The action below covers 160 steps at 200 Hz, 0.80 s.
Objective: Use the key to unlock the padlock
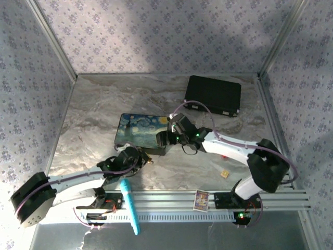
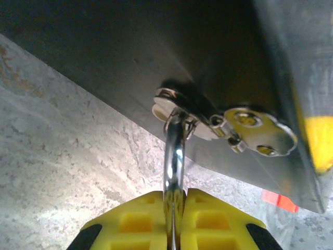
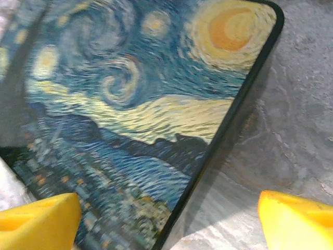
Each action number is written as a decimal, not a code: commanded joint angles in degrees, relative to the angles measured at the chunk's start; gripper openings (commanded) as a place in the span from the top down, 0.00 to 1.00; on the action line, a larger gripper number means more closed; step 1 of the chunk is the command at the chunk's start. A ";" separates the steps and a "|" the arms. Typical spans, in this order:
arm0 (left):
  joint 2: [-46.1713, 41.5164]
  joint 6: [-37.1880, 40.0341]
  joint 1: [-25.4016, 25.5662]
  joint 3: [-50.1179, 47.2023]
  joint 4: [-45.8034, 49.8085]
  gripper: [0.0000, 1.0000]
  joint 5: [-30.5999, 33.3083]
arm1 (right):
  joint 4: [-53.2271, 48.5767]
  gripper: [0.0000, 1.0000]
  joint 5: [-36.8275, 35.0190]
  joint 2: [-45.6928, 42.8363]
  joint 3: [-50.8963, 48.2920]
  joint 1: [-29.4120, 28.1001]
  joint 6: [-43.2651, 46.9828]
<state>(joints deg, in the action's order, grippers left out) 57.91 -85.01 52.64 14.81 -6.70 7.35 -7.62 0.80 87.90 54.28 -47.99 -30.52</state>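
Left gripper (image 2: pixel 175 214) pinches the padlock (image 2: pixel 174 151) by its shiny silvery shackle (image 2: pixel 175 179), at the front latch (image 2: pixel 174 101) of the painted box (image 1: pixel 136 130): clear at the wrist, a speck overhead. Right gripper (image 3: pixel 166 221) gapes wide over the starry lid (image 3: pixel 130 104).

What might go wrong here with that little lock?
The left gripper pinches the padlock only by its thin shackle, which might slip or twist out. Since the shackle hooks through the clasp of the painted box, pulling may drag the box. The open right gripper hovers over the box and could bump it.
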 commanded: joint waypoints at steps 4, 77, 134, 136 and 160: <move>0.89 4.07 0.31 3.23 7.64 1.00 2.80 | -7.14 0.16 -4.03 4.31 3.51 0.23 -1.11; 1.32 14.70 -2.93 5.28 24.94 0.95 4.22 | -9.31 0.22 -3.82 10.66 5.61 1.11 -0.50; 6.70 18.25 -2.82 8.66 27.21 0.79 7.56 | -6.30 0.22 -0.92 12.09 4.34 1.47 -0.77; 7.00 18.29 -2.81 8.90 27.30 0.78 7.62 | -6.28 0.22 -0.85 12.07 4.34 1.42 -0.83; 10.44 19.17 -1.38 11.94 29.80 0.79 10.65 | -6.17 0.22 -0.59 12.23 4.17 1.43 -0.79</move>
<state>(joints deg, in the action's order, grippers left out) 65.06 -68.55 50.33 24.91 13.21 13.23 -8.60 2.55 96.95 60.88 -47.37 -31.14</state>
